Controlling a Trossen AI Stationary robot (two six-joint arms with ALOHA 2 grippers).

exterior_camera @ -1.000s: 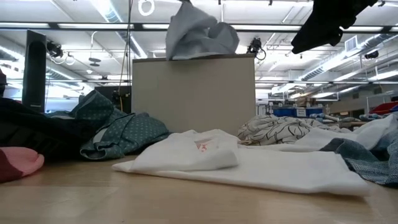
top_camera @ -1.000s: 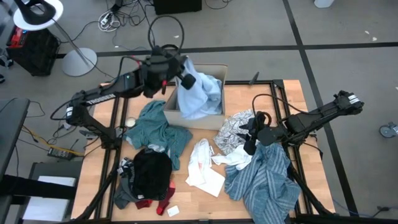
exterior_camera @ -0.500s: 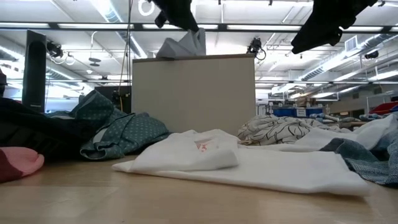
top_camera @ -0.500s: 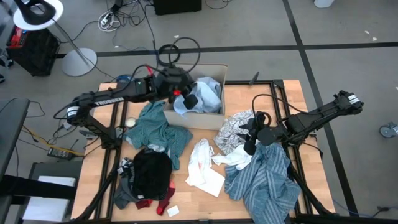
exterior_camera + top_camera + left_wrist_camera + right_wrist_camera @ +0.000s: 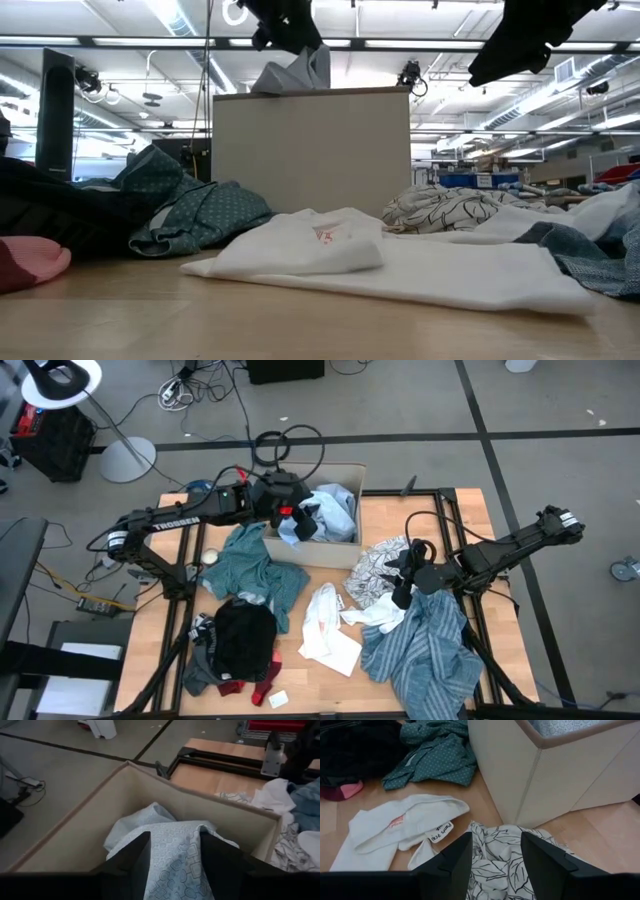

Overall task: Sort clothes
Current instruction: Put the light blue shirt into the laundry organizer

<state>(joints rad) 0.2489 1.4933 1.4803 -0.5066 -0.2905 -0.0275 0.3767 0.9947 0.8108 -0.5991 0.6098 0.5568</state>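
Your left claw (image 5: pixel 306 518) has come down toward the cardboard box (image 5: pixel 340 550) over the last second: a second ago it held the light-blue shirt (image 5: pixel 335 512) high above the box rim, half a second ago it was already low, and now it sits about where it was then, with the shirt bundled inside. In the left wrist view the fingers (image 5: pixel 131 862) stand apart with the patterned fabric (image 5: pixel 175 855) lying between and ahead of them; it looks like a loosened, fairly wide claw resting on the cloth rather than pinching it, though you cannot be fully sure the fabric is free. I judge that the first garment is as good as delivered, and your next move is to lift clear and check nothing trails out with you.

Your right claw (image 5: pixel 402 582) has not moved in that time. It hovers above the leaf-print white piece (image 5: pixel 505 865), fingers spread and holding nothing. Beyond it lie the white garment (image 5: pixel 405 822), then the teal piece (image 5: pixel 437 752) beside the box wall. The striped shirt (image 5: pixel 425 650) lies just beside that claw on the surface (image 5: pixel 470 510), and the black piece (image 5: pixel 245 635) with the red items (image 5: pixel 265 685) lies well apart from both claws.

Readable writing is scarce: white letters along the left arm (image 5: pixel 170 517) read "TROSSEN". A sewn-in label (image 5: pixel 441 831) on the white garment carries handwriting, too small to make out.
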